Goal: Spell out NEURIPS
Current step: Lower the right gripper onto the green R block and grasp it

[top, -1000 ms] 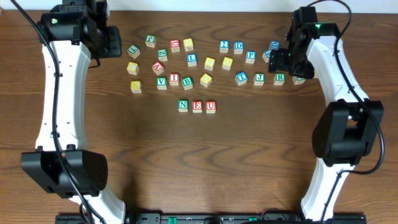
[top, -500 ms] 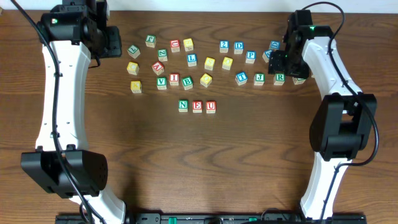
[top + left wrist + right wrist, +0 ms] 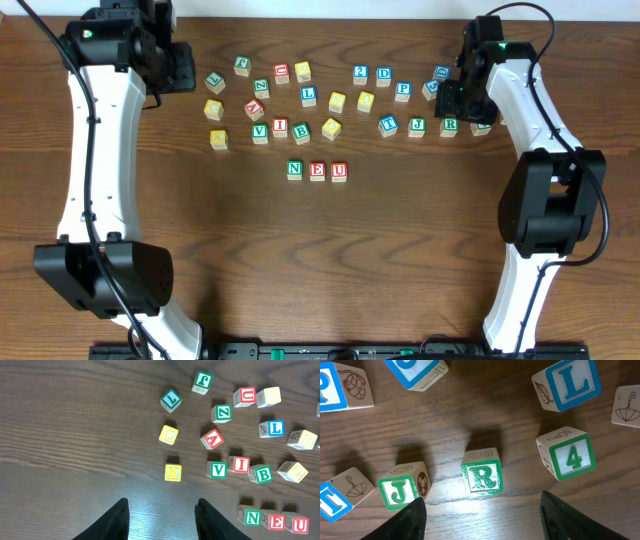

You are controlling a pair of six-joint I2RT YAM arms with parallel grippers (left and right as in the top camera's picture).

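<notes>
A green N cube (image 3: 294, 169), a red E cube (image 3: 317, 171) and a red U cube (image 3: 339, 171) stand in a row mid-table, also in the left wrist view at lower right (image 3: 252, 517). The green R cube (image 3: 449, 125) sits at the right. In the right wrist view the R cube (image 3: 481, 478) lies just ahead of my open, empty right gripper (image 3: 482, 506), centred between its fingers. The right gripper (image 3: 453, 108) hovers over it. A red I cube (image 3: 280, 126) and a blue P cube (image 3: 403, 90) lie loose. My left gripper (image 3: 185, 68) is open and empty (image 3: 162, 506), back left.
A green J cube (image 3: 397, 492) sits left of R and a green 4 cube (image 3: 570, 459) right of it. A blue L cube (image 3: 570, 382) lies beyond. Several other letter cubes, some yellow-faced like K (image 3: 172, 472), are scattered across the back of the table (image 3: 330, 250).
The right arm's elbow swung in and its gripper shifted slightly back above the R cube. The left arm and the cubes have not moved.
</notes>
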